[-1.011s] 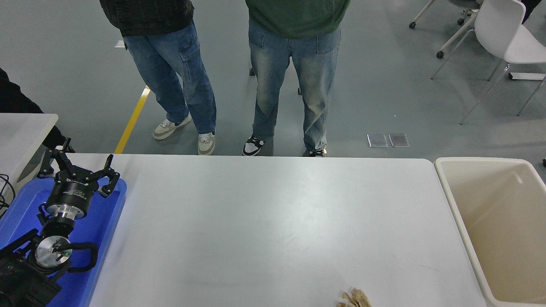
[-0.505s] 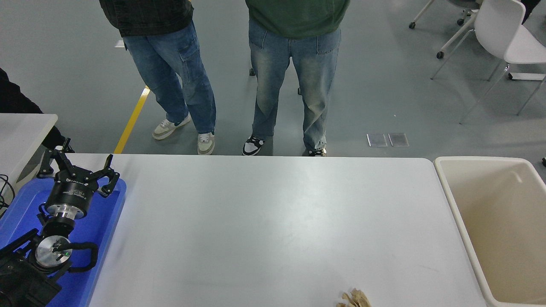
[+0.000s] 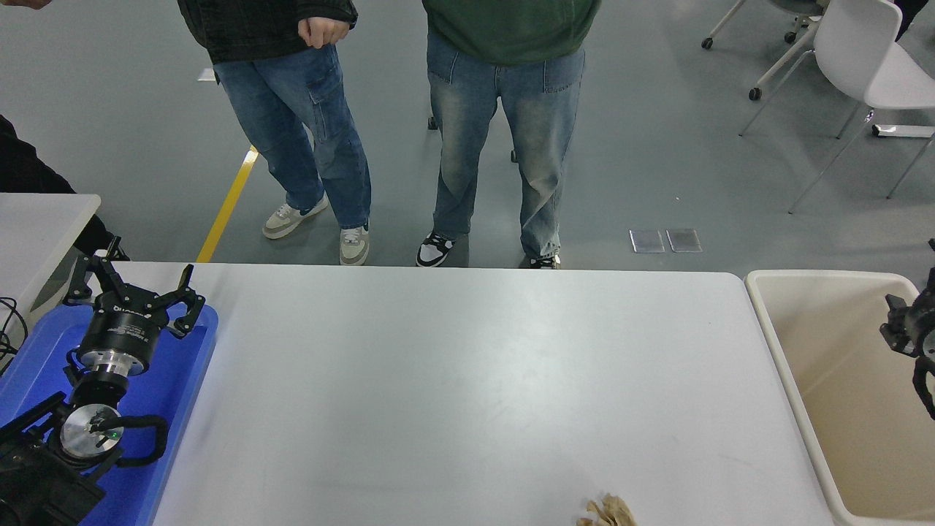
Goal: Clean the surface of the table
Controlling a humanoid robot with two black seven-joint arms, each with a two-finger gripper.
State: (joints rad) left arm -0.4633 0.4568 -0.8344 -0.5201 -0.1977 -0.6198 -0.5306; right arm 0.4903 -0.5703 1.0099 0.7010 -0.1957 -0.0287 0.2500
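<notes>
The table surface is a wide matte white-grey top filling the middle of the head view. A small crumpled tan scrap of paper lies on it at the near edge, right of centre. My left gripper is parked at the lower left over the blue tray, open with nothing between its fingers. Part of my right gripper shows at the right edge, above the beige bin and far from the scrap; most of it is cut off by the picture's edge.
A large beige bin stands against the table's right end. A blue tray lies at the left end, with a small white table behind it. Two people in jeans stand at the far edge. A white chair is at the back right.
My right gripper has come into view at the right edge, over the bin. A person's hand now shows at the top left. The left arm and the paper scrap have not moved.
</notes>
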